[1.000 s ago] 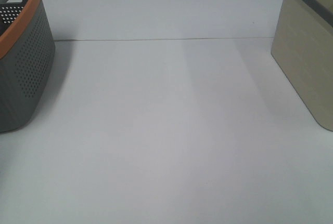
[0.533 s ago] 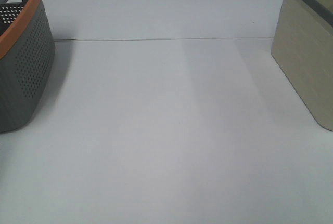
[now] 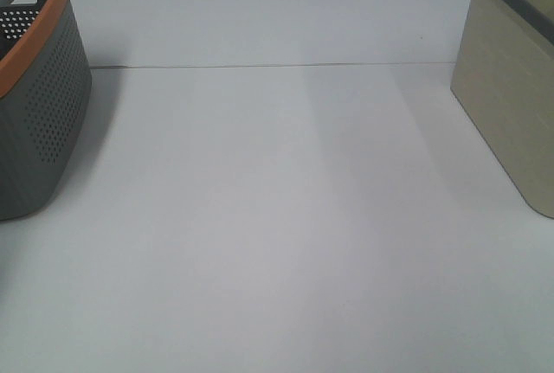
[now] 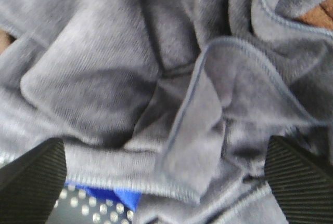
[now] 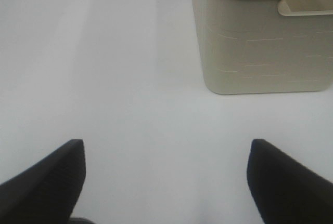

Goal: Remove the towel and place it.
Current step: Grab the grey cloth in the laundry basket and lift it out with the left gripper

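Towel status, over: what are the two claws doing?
Left gripper open, close over crumpled towel. Right gripper open over table, facing beige bin. Towel not yet gripped. Nothing blocking seen.

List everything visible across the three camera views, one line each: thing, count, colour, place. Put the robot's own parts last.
basket: one, grey with small holes and an orange rim, left edge of the table
bin: one, beige with a dark grey rim, right edge of the table
table: one, white, under basket and bin
towel: one, dark grey-blue, crumpled, seen only in the left wrist view
blue thing: one, bright blue, peeking from under the towel; cannot tell what it is
left pincer: one, black fingers, open, close over the towel
right pincer: one, black fingers, open, above the table near the bin
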Controlling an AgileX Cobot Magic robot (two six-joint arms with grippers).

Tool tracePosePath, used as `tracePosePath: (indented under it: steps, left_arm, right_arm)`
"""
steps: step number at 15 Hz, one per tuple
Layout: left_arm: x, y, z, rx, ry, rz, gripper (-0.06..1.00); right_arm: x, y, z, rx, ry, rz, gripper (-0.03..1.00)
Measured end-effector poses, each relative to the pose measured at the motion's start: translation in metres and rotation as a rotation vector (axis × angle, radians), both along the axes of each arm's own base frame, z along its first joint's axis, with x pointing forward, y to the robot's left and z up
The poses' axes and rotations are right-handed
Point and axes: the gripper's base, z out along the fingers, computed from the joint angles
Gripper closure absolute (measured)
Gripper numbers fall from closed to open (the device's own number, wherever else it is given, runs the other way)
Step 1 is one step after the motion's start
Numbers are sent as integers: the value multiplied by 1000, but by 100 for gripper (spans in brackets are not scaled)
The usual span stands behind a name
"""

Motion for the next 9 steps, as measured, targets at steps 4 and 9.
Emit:
tracePosePath:
  steps: [4, 9]
  left_arm:
    - [6, -7, -12, -57, -4, 5, 10]
    - [6, -9, -14, -67, 1, 8, 58]
  right_arm:
    - [0, 0, 0, 0, 0, 0, 14]
    - [0, 0, 0, 0, 0, 0, 14]
